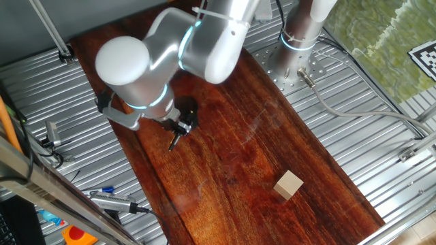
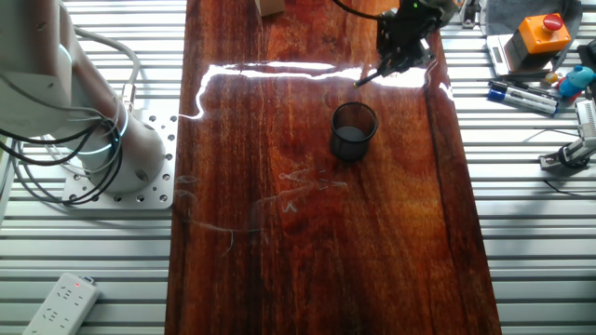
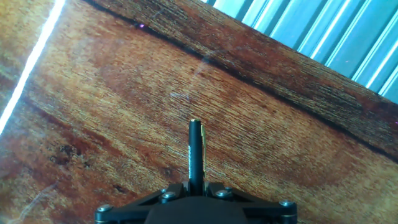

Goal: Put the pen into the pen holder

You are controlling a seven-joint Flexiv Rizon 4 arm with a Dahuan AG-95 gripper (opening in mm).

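Note:
My gripper [image 3: 196,186] is shut on the pen [image 3: 196,152], a thin black stick with a pale tip that points away from the hand over the wooden table. In one fixed view the gripper [image 1: 179,129] holds the pen [image 1: 174,141] slanting down well above the board. The pen holder [image 2: 354,130], a small black round cup, stands upright on the board. In the other fixed view the gripper [image 2: 399,51] with the pen [image 2: 368,76] is beyond the cup and to its right, apart from it. In one fixed view the cup [image 1: 189,107] is mostly hidden behind the arm.
A tan wooden block [image 1: 289,184] lies on the board [image 2: 307,233] far from the cup. Blue-and-silver markers [image 2: 521,93] and an orange box with a red button [image 2: 543,35] lie on the ribbed metal beside the board. The arm's base [image 2: 102,140] stands on the other side.

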